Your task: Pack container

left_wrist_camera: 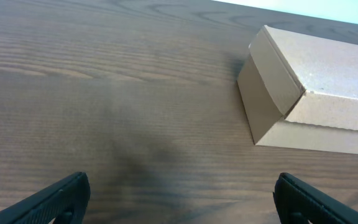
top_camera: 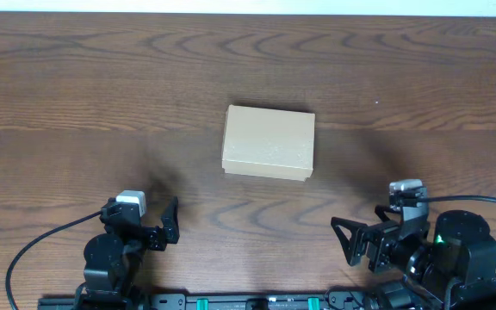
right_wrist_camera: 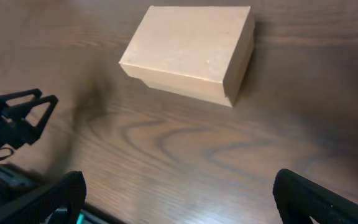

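Note:
The container (top_camera: 268,142) is a small tan cardboard box with its flap lid shut, lying flat at the middle of the wooden table. It shows at the upper right of the left wrist view (left_wrist_camera: 309,93) and at the top of the right wrist view (right_wrist_camera: 191,50). My left gripper (top_camera: 164,226) is open and empty near the front left edge, well short of the box; its fingers are spread wide in the left wrist view (left_wrist_camera: 179,199). My right gripper (top_camera: 351,241) is open and empty at the front right, its fingers spread in the right wrist view (right_wrist_camera: 179,196).
The dark wood table (top_camera: 76,86) stretches around the box on all sides. A pale wall strip runs along the far edge. The left arm's fingers (right_wrist_camera: 17,118) show at the left of the right wrist view. Cables trail from both wrist cameras.

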